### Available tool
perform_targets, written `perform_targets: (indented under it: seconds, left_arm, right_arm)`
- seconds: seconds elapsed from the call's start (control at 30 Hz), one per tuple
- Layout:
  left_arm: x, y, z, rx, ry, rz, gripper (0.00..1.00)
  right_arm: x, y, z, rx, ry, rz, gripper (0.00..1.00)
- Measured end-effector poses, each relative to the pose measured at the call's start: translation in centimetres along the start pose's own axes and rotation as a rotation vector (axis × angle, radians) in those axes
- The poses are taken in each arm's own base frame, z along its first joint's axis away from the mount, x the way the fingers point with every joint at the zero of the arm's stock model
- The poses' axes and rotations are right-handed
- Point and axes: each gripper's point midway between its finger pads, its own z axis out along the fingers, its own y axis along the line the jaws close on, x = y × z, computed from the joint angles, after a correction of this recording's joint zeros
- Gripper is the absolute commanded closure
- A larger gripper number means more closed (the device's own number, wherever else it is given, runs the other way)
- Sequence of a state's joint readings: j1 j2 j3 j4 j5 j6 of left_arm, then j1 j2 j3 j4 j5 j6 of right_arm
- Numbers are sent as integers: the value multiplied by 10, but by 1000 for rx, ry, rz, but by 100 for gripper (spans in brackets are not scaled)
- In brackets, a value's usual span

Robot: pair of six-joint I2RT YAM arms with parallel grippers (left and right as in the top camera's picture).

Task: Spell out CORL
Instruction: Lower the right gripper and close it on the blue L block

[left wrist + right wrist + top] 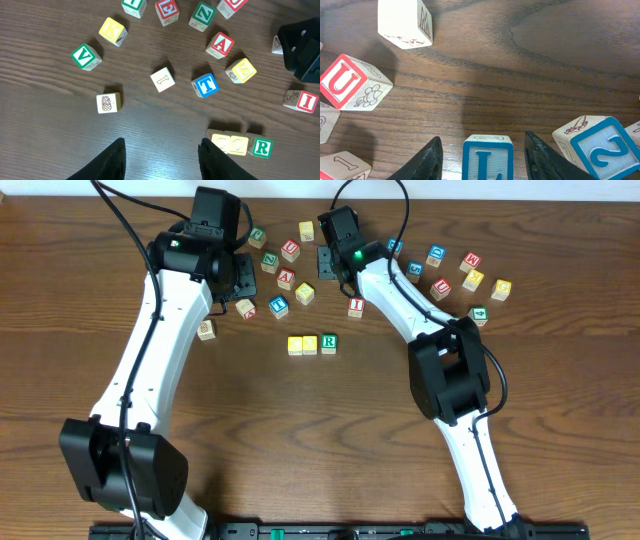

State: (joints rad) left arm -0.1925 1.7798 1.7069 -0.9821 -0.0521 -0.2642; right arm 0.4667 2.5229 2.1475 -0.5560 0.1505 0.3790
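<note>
A row of three blocks lies mid-table: yellow C point(296, 345), yellow O point(311, 344) and green R point(329, 343). The row also shows in the left wrist view, with C point(220, 142), O point(238, 145) and R point(262, 148). A blue L block point(487, 157) stands upright between the fingers of my right gripper point(482, 160), which is open, with gaps on both sides. In the overhead view the right gripper point(327, 260) is at the back among loose blocks and hides the L. My left gripper point(161, 162) is open and empty over bare wood, left of the row.
Loose blocks lie around: a blue T point(205, 85), red A point(220, 44), green V point(86, 56), a pineapple block point(108, 103), a red U point(347, 82) and a blue 2 block point(597, 145) just right of the right finger. More blocks sit at the back right point(472, 279).
</note>
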Motion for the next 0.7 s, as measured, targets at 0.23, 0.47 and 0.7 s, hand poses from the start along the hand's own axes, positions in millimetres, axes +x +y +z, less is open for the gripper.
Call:
perform_targets:
  seconds: [0.23,0.47,0.7]
  left_arm:
    - [-1,0,0,0,-2,0,54]
    - [-1,0,0,-2,-4,0,53]
    - [-1,1,0,-5,-5,0,54]
  right_arm:
    - [2,0,3,2,3,6,62]
    - [3,-1,4,2,6,6,65]
    - [6,-2,4,7,16,5,63]
